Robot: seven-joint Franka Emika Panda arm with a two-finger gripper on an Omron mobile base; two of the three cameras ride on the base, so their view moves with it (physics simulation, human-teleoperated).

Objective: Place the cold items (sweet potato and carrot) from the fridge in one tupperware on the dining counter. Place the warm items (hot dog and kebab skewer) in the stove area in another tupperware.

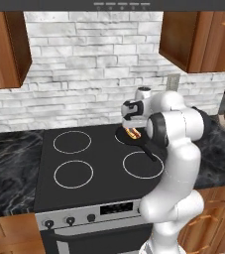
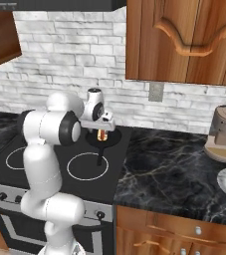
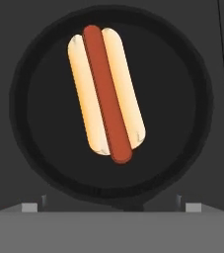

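While the gripper (image 1: 132, 120) is held wide open above it, a hot dog (image 3: 106, 93) is seen: glossy red sausage, pale bun. It lies in a round, matte black pan (image 3: 39, 163).

We look straight down on a hot dog (image 3: 106, 94) in a pale bun. It lies slantwise inside a round black frying pan (image 3: 182, 148).

Left base view looks from behind the arm's left, forward and down over the stove (image 1: 99, 163) to the brick wall. Right base view looks from behind its right, covering the stove's (image 2: 59, 159) right side and the worktop (image 2: 174, 174) beyond. Both share the pan (image 1: 134, 139) under the tool (image 1: 132, 120), the burners and the wall. Hand view sits close above, looking straight down into the pan (image 3: 34, 163) at the hot dog (image 3: 106, 94).
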